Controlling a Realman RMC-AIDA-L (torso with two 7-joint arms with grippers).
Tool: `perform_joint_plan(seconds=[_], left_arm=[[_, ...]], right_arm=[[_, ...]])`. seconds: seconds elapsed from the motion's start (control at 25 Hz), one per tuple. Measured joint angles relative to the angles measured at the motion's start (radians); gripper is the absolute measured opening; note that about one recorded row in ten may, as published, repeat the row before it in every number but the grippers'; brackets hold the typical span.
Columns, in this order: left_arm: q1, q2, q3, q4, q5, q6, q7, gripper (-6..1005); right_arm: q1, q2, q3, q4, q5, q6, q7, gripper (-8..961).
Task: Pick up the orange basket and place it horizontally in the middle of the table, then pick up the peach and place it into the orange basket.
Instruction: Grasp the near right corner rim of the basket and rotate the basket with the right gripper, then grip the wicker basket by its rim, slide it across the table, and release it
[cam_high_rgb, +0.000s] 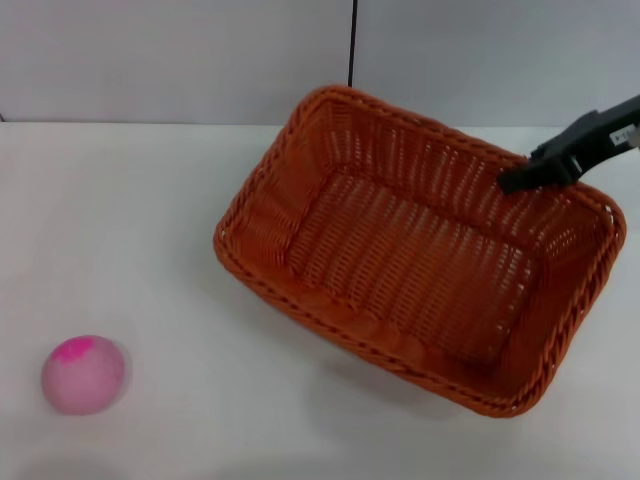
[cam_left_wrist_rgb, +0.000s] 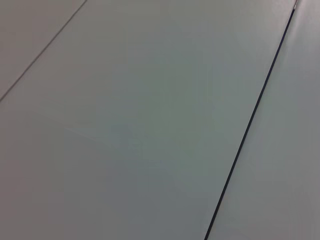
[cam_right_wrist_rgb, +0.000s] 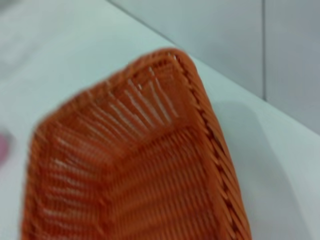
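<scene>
The orange basket (cam_high_rgb: 410, 250) sits skewed on the white table (cam_high_rgb: 130, 220), right of centre, one corner pointing at the back wall. Its near side casts a wide shadow, as if raised a little. My right gripper (cam_high_rgb: 512, 182) reaches in from the right and grips the far rim, one dark finger inside the wall. The right wrist view looks down into the basket (cam_right_wrist_rgb: 150, 170) from close by. The peach (cam_high_rgb: 84, 374), pale pink with a magenta patch, rests at the table's front left, far from the basket. My left gripper is out of view.
A grey panelled wall (cam_high_rgb: 180, 60) with a dark vertical seam (cam_high_rgb: 352, 45) runs behind the table. The left wrist view shows only grey panels (cam_left_wrist_rgb: 150, 125) and a seam. Bare tabletop lies between the peach and the basket.
</scene>
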Motion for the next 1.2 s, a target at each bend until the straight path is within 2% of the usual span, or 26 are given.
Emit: perform_joint_plan(seconds=[0.32, 0.64, 0.84, 1.0, 1.2], left_arm=[[0.000, 0.000, 0.000, -0.001, 0.000, 0.001, 0.000, 799], [0.000, 0.000, 0.000, -0.001, 0.000, 0.008, 0.000, 798], [-0.001, 0.000, 0.000, -0.003, 0.000, 0.010, 0.000, 798], [-0.002, 0.000, 0.000, -0.003, 0.000, 0.010, 0.000, 798], [-0.006, -0.002, 0.008, -0.003, 0.000, 0.005, -0.014, 798]], right_arm=[[-0.025, -0.060, 0.028, -0.006, 0.216, -0.073, -0.019, 162], [0.002, -0.088, 0.103, -0.004, 0.263, -0.142, -0.115, 162], [0.030, -0.091, 0.095, 0.000, 0.264, -0.208, -0.201, 162], [0.060, -0.078, 0.071, 0.014, 0.259, -0.297, -0.290, 162], [0.078, -0.065, -0.021, 0.046, 0.256, -0.299, -0.326, 162]])
